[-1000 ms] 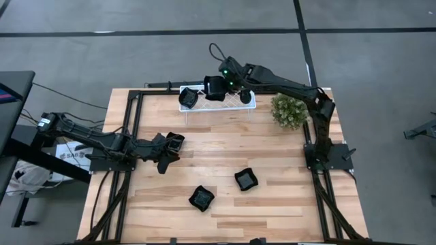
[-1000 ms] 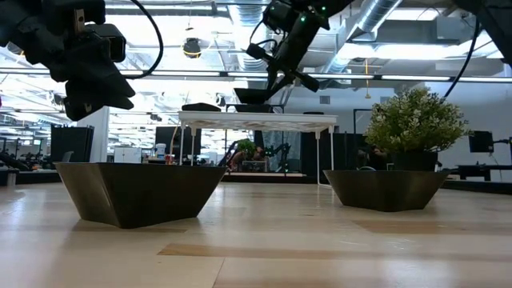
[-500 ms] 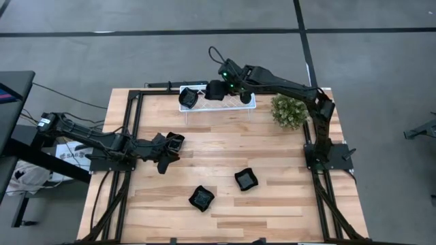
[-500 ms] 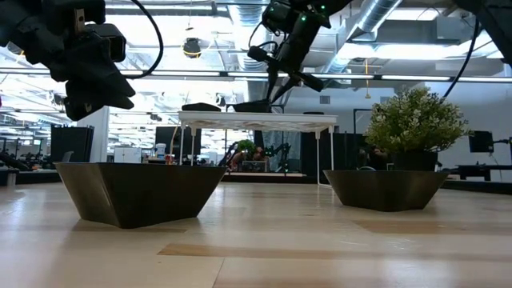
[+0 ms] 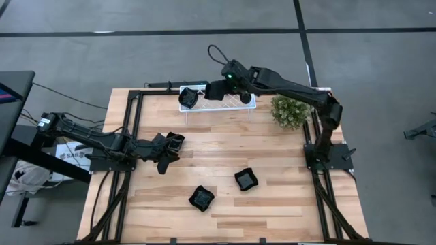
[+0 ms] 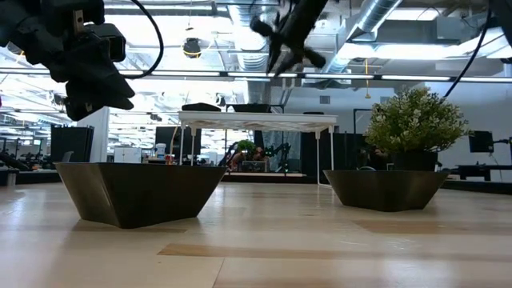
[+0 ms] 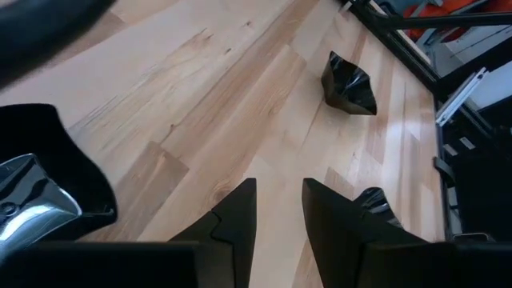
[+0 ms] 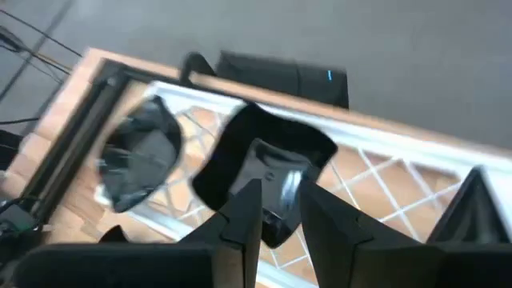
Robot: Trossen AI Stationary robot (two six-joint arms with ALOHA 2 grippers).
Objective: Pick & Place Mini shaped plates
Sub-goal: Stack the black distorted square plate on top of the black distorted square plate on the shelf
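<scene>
The white lattice tray (image 5: 253,102) stands at the table's far edge with three glossy black mini plates on it (image 5: 188,99) (image 5: 216,91) (image 5: 245,97). My right gripper (image 8: 276,196) hangs open above the middle plate (image 8: 268,164), clear of it (image 6: 286,56). Two more plates rest on their bases on the near part of the table (image 5: 201,198) (image 5: 246,180). My left gripper (image 7: 280,188) hovers open at the left (image 5: 168,153), nothing between its fingers. A dark glossy shape (image 7: 40,184), maybe another plate, shows beside it.
A green bushy plant (image 5: 289,111) stands at the far right beside the tray. Black frame rails (image 5: 136,116) run along the table's left and right sides. Bare wood lies between the tray and the two near plates.
My right gripper has lowered the tilted plate onto the tray, opened and let it go. It has then risen clear above the tray, rolling a little. The plate now lies flat on the lattice.
</scene>
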